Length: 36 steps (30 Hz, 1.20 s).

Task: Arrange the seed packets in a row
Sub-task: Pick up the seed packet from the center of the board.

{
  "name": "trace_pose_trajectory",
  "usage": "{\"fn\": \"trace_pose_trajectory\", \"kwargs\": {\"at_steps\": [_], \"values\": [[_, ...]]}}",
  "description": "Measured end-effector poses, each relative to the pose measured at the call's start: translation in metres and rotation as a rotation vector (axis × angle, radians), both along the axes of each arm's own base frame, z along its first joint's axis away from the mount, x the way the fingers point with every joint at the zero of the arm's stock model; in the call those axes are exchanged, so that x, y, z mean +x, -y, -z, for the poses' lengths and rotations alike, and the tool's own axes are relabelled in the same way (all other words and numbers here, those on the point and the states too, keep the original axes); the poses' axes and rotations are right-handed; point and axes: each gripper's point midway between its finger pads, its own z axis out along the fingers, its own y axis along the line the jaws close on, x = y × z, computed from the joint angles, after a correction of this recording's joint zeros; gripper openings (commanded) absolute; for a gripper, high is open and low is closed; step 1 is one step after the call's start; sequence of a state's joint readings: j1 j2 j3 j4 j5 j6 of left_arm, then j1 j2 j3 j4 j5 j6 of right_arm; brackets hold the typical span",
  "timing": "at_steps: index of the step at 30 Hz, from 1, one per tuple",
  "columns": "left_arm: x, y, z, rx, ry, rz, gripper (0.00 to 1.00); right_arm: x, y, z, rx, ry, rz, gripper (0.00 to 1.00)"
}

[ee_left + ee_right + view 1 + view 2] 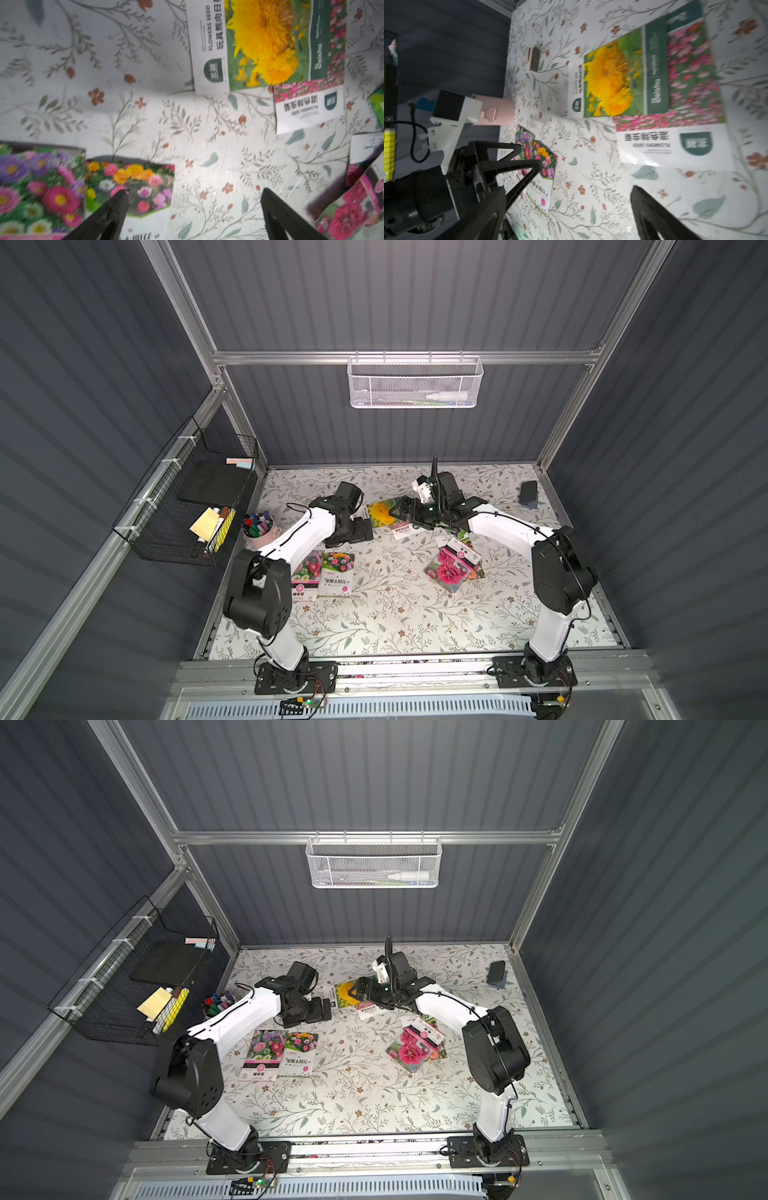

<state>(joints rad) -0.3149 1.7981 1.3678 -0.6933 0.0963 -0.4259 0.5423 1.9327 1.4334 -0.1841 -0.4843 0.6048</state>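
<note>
Mid-frame in a top view, the sunflower packet [380,512] overlaps a pink-flowered packet [691,68]. Its long axis runs left to right between the arms. The right gripper [568,188] hangs nearest it, jaws spread and empty. The left gripper [194,190] is likewise spread. Legible print: "FLOWERS SEED", "Beishu".

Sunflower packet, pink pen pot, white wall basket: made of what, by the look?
Sunflower packet: thin coated paper or film, seemingly glossy; flat, photo-printed.
Pink pen pot: probably painted metal, matte; small handle bracket on its side.
White wall basket: white-coated perforated metal, likely; regular holes, contents show through.
</note>
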Motion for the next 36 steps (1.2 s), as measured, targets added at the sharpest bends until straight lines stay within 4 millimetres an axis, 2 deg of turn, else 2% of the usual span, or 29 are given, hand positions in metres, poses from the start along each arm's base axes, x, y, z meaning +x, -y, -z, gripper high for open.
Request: {"fn": "trace_pose_trajectory", "kwargs": {"at_steps": [4,8,13,19,22,24,26,29,33,36], "values": [[0.043,-0.001,0.021,-0.118,0.005,-0.031,0.99,0.03,0.016,0.028,-0.006,-0.07,0.044,0.92],[0.074,-0.002,0.042,-0.258,0.0,-0.06,0.99,0.054,0.017,0.047,0.027,-0.127,0.051,0.89],[0.109,-0.003,0.039,-0.394,0.056,-0.073,0.99,0.078,0.004,0.058,0.066,-0.159,0.04,0.89],[0.128,0.01,0.035,-0.477,0.081,-0.056,0.99,0.095,-0.012,0.071,0.106,-0.197,0.032,0.86],[0.129,0.014,0.034,-0.513,0.081,-0.059,0.99,0.093,-0.015,0.09,0.117,-0.249,0.031,0.85],[0.13,0.017,0.035,-0.537,0.083,-0.063,0.99,0.094,-0.017,0.089,0.134,-0.26,0.03,0.83],[0.13,0.019,0.034,-0.562,0.088,-0.065,0.99,0.094,-0.018,0.09,0.144,-0.269,0.032,0.79],[0.131,0.023,0.033,-0.602,0.093,-0.076,0.99,0.094,-0.02,0.092,0.16,-0.286,0.035,0.67],[0.133,0.027,0.031,-0.655,0.097,-0.1,0.99,0.093,-0.022,0.099,0.177,-0.324,0.045,0.44],[0.134,0.029,0.03,-0.677,0.097,-0.109,0.99,0.091,-0.022,0.102,0.186,-0.325,0.044,0.31]]}}
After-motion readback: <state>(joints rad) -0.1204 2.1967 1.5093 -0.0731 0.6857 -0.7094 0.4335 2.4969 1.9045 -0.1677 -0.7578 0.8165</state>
